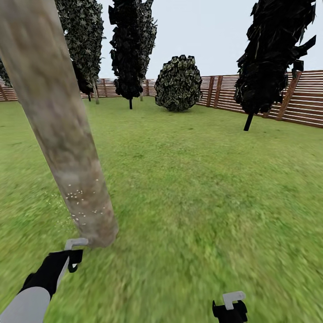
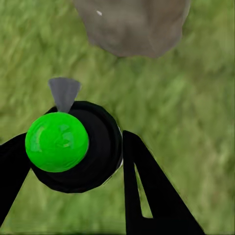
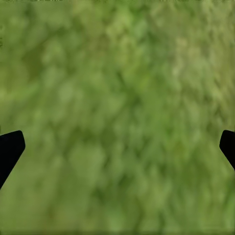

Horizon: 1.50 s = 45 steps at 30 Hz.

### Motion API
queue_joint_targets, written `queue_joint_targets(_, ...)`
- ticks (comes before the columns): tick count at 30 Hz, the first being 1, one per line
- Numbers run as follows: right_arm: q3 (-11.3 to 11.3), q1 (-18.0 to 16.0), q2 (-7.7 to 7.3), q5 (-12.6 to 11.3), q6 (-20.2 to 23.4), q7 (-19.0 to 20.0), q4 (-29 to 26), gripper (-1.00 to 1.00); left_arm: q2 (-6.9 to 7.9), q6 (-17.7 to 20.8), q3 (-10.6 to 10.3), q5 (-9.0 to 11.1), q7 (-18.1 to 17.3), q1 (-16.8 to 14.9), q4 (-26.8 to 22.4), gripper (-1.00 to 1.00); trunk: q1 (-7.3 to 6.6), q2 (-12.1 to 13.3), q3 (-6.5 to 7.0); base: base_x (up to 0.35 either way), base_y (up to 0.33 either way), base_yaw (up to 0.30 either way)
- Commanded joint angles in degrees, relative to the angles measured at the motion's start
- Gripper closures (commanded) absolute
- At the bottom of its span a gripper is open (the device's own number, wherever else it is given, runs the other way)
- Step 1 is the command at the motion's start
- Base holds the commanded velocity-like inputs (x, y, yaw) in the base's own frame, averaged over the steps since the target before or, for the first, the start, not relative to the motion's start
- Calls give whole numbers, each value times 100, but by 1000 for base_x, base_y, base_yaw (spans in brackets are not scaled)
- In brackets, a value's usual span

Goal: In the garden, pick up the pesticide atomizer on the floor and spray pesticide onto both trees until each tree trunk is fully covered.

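A thick, mottled grey-brown tree trunk (image 1: 58,134) leans across the left of the head view and meets the lawn (image 1: 202,202) just ahead of my left arm. White specks dot its lower part (image 1: 80,208). My left gripper (image 1: 72,259) is low beside the trunk's base. In the left wrist view this gripper (image 2: 73,156) is shut on the pesticide atomizer (image 2: 83,152), a black round body with a bright green cap and a grey nozzle (image 2: 64,93) aimed toward the trunk's base (image 2: 132,27). My right gripper (image 1: 229,309) hangs open over bare grass, its fingertips (image 3: 11,147) wide apart.
Dark slim cypress-like trees (image 1: 131,49) (image 1: 271,58) and a round bush (image 1: 178,83) stand far across the lawn. A brown slatted fence (image 1: 305,98) runs along the back and right. Open grass spreads to the right of the trunk.
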Motion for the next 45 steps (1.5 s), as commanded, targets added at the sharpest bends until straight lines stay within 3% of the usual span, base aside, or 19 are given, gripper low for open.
queue_joint_targets(1, -41, -3, 4, 61, -13, -28, 6, -100, -13, 15, 34, -46, 6, -1, -3, 100, -1, -2, -5, 0, 0, 74)
queue_joint_targets(12, -43, -7, -7, 62, -14, -36, 6, -100, -84, -4, 40, -36, 105, 3, 45, 100, -1, -2, -5, 5, 0, 253)
queue_joint_targets(17, -43, -3, -18, 45, -13, -38, 5, -100, -67, -25, 46, -53, 172, 3, 493, 100, -1, -2, -5, 164, -89, 51)
queue_joint_targets(28, -43, -4, -24, 44, -15, -54, 5, -100, -43, -11, 30, -70, 189, 3, 585, 100, -1, -2, -5, 204, -189, 1)
queue_joint_targets(39, -43, 0, -19, 35, -13, -54, -3, -100, -35, 3, 39, -63, 194, 4, 571, 100, -1, -2, -5, -35, -272, 6)
queue_joint_targets(45, -43, -3, -19, 35, -13, -54, -3, -100, -17, 4, 40, -63, 194, 5, 588, 100, -1, -2, -5, -1, -275, 231)
